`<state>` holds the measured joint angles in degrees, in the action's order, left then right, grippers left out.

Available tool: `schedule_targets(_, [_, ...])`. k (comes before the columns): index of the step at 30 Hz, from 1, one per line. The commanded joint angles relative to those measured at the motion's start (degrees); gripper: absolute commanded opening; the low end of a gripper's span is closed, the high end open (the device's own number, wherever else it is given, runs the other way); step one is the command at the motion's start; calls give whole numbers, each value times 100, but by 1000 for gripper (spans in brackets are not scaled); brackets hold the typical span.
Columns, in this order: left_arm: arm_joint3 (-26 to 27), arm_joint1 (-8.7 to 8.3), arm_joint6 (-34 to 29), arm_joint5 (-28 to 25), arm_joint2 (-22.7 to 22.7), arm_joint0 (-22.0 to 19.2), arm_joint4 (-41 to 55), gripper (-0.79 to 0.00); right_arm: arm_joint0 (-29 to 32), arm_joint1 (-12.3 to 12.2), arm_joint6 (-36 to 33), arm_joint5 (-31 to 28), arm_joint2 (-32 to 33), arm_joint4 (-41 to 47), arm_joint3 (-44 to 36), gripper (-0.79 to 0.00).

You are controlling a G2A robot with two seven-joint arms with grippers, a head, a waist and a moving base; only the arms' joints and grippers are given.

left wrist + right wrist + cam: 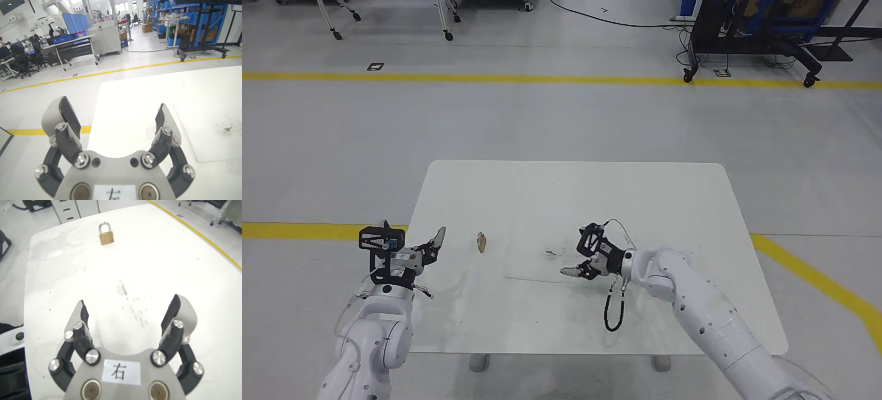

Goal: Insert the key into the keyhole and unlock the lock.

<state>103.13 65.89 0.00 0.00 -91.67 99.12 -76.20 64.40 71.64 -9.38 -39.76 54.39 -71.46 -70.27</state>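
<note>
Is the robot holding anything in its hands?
Nothing. The left gripper and right gripper are both open and empty; the lock and key lie on the table.

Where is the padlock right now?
In the top view the padlock lies on the white table between the two arms, nearer the left gripper than the right gripper, which points toward it.

— What do the arms look like?
— The left arm (372,335) and right arm (712,320) both have smooth white shells. A black cable (615,305) loops beside the right arm.
— And the grippers?
— The left gripper (113,106) and right gripper (129,299) each have a grey metal plate, black linkages and silver screws (158,357). Each also has a white label (121,372) with one black character. The fingers (69,117) are pale grey with ribbed black pads (171,311).
</note>
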Motion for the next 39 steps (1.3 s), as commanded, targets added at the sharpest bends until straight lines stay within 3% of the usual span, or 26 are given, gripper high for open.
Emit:
schedule_targets(1, [0,0,0,0,0,0,0,0,-343,115,18,-96,-301,131,412,-446])
schedule_targets(10, [0,0,0,0,0,0,0,0,-1167,519,-139,332,-1146,-103,1288,-416])
schedule_targets(17, [0,0,0,0,0,0,0,0,-1457,706,-128,209,-1440,-71,1649,-413])
schedule_targets(18, [0,0,0,0,0,0,0,0,-1489,729,-123,206,-1472,-67,1697,-446])
schedule_targets(20, [0,0,0,0,0,0,0,0,-1541,768,-71,167,-1518,-51,1785,-720])
schedule_targets(21, [0,0,0,0,0,0,0,0,-1561,783,-39,163,-1529,-41,1825,-785])
schedule_targets(30, [0,0,0,0,0,0,0,0,-1634,754,386,56,-1462,-338,1768,-785])
schedule_targets(39, [0,0,0,0,0,0,0,0,-1141,418,1169,187,-769,-605,929,-785])
